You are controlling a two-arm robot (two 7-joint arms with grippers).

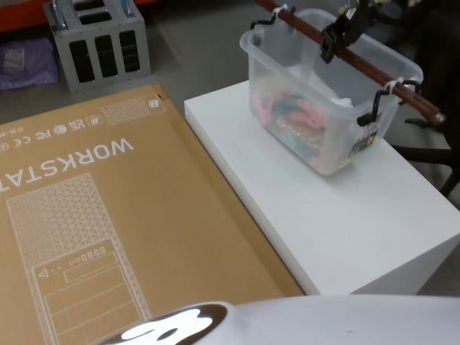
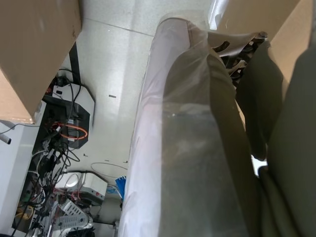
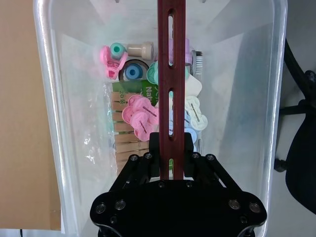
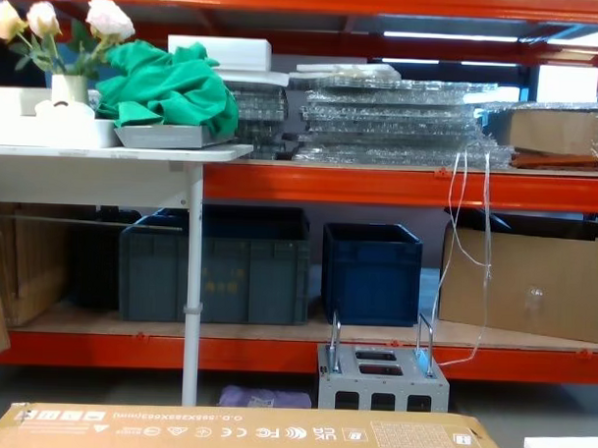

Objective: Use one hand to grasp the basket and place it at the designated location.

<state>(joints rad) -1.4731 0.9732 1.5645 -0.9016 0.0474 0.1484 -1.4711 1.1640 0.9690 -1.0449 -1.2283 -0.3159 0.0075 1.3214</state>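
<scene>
The basket (image 1: pixel 323 108) is a translucent whitish bin at the far end of the white table (image 1: pixel 323 237), and it appears to rest on the tabletop. A thin reddish-brown bar handle (image 1: pixel 374 68) crosses its open top, tied on at both ends by black hooks. My right gripper (image 1: pixel 336 36) is shut on this bar near its middle. From the right wrist, the handle (image 3: pixel 171 59) runs between the black fingers of the gripper (image 3: pixel 171 153), above the basket (image 3: pixel 54 123) with its pink clips (image 3: pixel 140 116) and wooden pegs. My left arm is parked low beside the body.
A large flat cardboard box (image 1: pixel 93 215) lies left of the table, touching its edge. A grey metal box (image 1: pixel 100 43) stands on the floor beyond it. A black chair (image 1: pixel 431 144) is right of the table. Dark blue crates (image 4: pixel 371 271) sit on the orange shelving.
</scene>
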